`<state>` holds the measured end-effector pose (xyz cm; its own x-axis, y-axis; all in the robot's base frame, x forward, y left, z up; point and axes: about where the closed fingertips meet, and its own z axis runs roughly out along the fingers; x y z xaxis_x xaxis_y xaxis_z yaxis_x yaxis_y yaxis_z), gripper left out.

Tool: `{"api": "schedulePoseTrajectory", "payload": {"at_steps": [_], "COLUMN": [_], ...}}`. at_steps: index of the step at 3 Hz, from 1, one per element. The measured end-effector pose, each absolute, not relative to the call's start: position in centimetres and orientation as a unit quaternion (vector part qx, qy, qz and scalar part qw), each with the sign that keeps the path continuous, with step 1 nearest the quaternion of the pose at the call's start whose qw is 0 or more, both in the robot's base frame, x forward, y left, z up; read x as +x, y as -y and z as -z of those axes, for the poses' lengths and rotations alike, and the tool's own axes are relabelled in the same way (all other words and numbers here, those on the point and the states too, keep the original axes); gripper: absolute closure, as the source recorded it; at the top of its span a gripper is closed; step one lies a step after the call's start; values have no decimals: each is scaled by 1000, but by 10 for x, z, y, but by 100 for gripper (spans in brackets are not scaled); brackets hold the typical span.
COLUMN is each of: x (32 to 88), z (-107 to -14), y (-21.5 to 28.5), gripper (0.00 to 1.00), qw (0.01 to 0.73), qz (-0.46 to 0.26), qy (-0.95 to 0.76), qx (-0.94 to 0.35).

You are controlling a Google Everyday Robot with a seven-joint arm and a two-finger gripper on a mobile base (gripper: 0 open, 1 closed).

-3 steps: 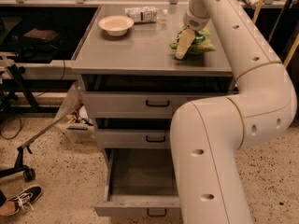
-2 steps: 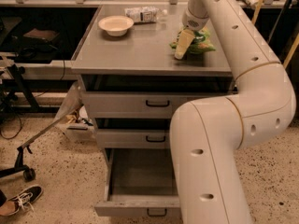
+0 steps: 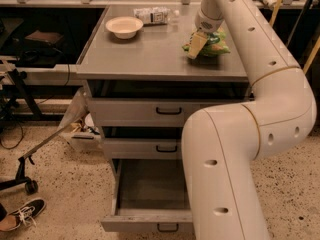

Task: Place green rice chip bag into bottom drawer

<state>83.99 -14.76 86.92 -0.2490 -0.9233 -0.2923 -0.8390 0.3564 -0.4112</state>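
Note:
The green rice chip bag (image 3: 214,44) lies on the grey cabinet top (image 3: 150,54) near its right edge. My gripper (image 3: 197,46) reaches down from above and sits at the bag's left side, touching it. The bottom drawer (image 3: 147,221) is pulled out and its inside looks bare. The two upper drawers are partly open. My white arm covers the cabinet's right side and part of the bottom drawer.
A white bowl (image 3: 124,26) and a clear plastic water bottle (image 3: 155,15) are at the back of the cabinet top. A small bin of clutter (image 3: 80,133), a wheeled stand (image 3: 25,176) and a shoe (image 3: 20,216) are on the floor to the left.

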Motion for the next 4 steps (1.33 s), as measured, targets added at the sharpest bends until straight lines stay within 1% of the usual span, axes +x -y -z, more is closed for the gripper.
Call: {"api": "schedulePoseTrajectory", "payload": {"at_steps": [1,2,3,4], "x": [840,834,811,757], "z": [-869,-892,-949,-1025], "y": [148,165,209,258], "gripper": [54,77,99,100], "qw": [247,281,352,444], "qz": [85,79,73,71], "qy": [-786,-781,-770,-744], "qx": [-561,-552,-527,-494]}}
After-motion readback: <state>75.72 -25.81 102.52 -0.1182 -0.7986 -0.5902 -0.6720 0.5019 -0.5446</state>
